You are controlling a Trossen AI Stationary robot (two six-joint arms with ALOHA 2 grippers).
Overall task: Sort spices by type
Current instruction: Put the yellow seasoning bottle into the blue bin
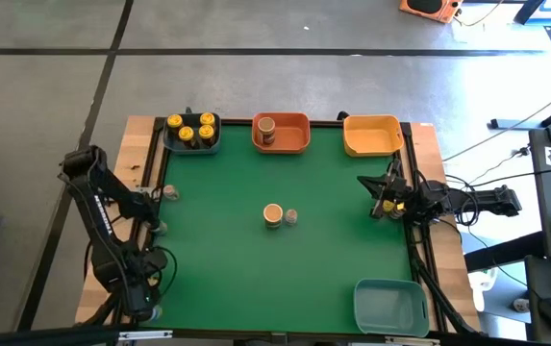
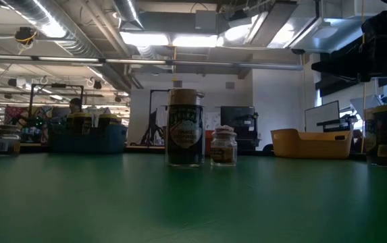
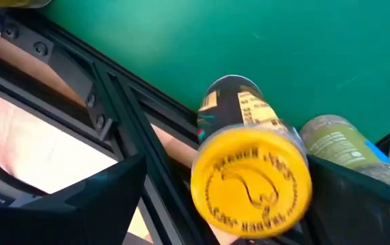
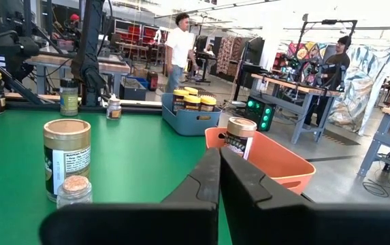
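While both arms sit at opposite side edges of the green surface [image 1: 217, 269], the left claw [image 3: 249, 204] pinches a yellow-lidded jar [image 3: 251, 182] beyond the left edge, a grey-topped jar [image 3: 334, 139] just beside it. Right claw [image 4: 220, 178]: fingers pressed together. Mid-surface: tan-lidded jar [image 1: 273, 214] beside tiny jar [image 1: 291, 217]. Far edge: blue bin [image 1: 181, 144] with four yellow-lidded jars, orange bin [image 1: 294, 144] with one tan-lidded, yellow bin [image 1: 371, 135].
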